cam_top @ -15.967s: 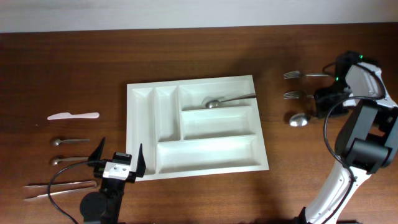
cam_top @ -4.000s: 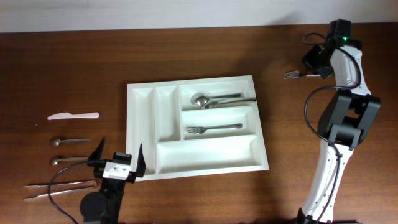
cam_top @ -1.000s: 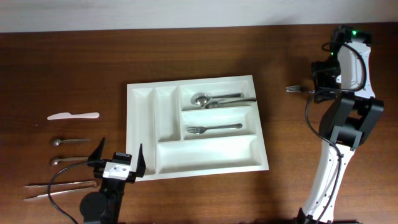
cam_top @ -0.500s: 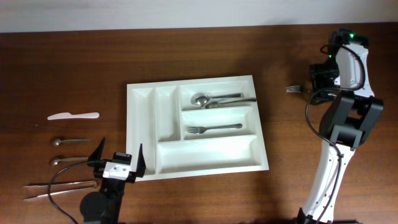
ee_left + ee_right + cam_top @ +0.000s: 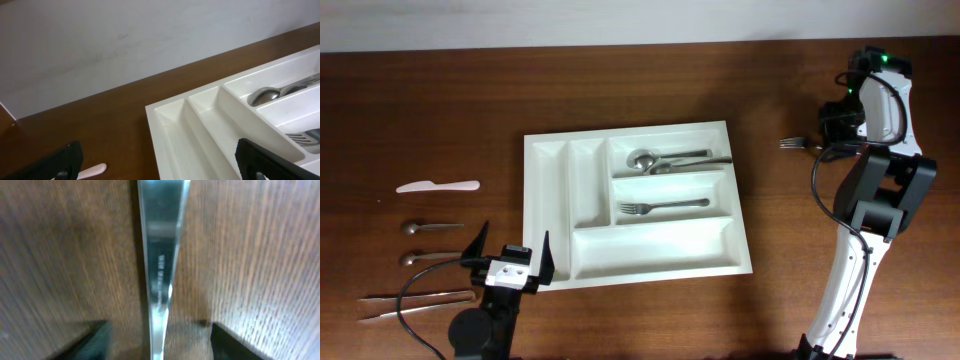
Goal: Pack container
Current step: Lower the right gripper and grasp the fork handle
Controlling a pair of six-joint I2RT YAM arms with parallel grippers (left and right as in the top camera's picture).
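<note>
Two spoons (image 5: 665, 158) and one fork (image 5: 663, 207) lie in cutlery tray (image 5: 650, 250), overhead; tray sits just right of left gripper (image 5: 511, 250), well left of right gripper (image 5: 825, 142). L wrist: fingers (image 5: 65, 159) apart, tray ahead between them. R wrist: fingers (image 5: 95, 339) apart, fork handle (image 5: 160, 255) on table between them, gap each side.

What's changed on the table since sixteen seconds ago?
A spoon and a fork went from the table's right side into the container, top and middle wide compartments. The right gripper now straddles the last fork, fingers open. The left gripper and the utensils on the left stayed put.
</note>
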